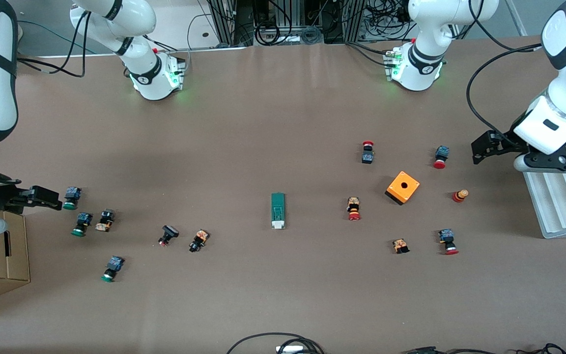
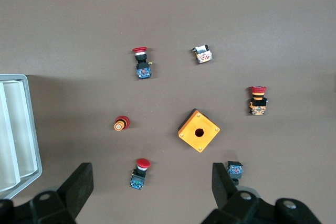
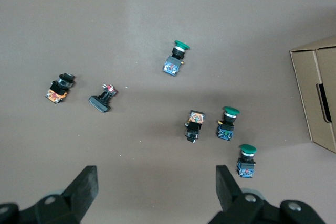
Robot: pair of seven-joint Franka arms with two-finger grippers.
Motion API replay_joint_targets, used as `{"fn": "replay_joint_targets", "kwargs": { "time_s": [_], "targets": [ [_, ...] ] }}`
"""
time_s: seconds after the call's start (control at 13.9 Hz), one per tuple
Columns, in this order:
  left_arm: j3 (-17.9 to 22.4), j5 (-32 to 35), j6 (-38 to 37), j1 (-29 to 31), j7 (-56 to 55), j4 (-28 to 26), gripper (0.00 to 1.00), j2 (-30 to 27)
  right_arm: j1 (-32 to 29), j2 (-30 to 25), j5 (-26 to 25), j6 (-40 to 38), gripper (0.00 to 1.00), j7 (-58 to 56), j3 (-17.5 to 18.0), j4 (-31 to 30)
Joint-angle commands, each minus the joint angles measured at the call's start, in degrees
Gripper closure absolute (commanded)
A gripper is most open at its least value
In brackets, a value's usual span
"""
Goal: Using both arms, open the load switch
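Front view: the load switch [image 1: 277, 211] lies alone mid-worktop, its long axis running toward and away from the camera, white slider at the nearer end. The left gripper [image 1: 479, 150] hangs open and empty over the left arm's end of the worktop, the right gripper [image 1: 49, 200] open and empty over the right arm's end; the switch sits between them, well apart from both and about as far from each, so neither arm has a clear lead. One orange box [image 1: 402, 187] and twelve push-buttons: six toward the left arm's end, six toward the right's. Left wrist view: wide-open fingers [image 2: 79, 187], box, six buttons, a white tray [image 2: 16, 129]; no switch. Right wrist view: wide-open fingers [image 3: 84, 190], six buttons, a cardboard box [image 3: 317, 93]; no switch.
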Motion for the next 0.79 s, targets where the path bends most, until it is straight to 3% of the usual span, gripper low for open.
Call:
{"fn": "replay_joint_targets", "kwargs": {
  "time_s": [0.0,0.72],
  "targets": [
    [-0.10,0.62,-1.29,0.13,-0.68,1.63,0.00,0.68,-0.33,-0.26,1.32,0.04,0.00,0.25,0.06,0.30],
    [-0.18,0.01,-1.46,0.04,-0.95,1.55,0.00,0.68,-0.07,-0.34,1.40,0.13,0.00,-0.54,0.41,0.38]
  ]
}}
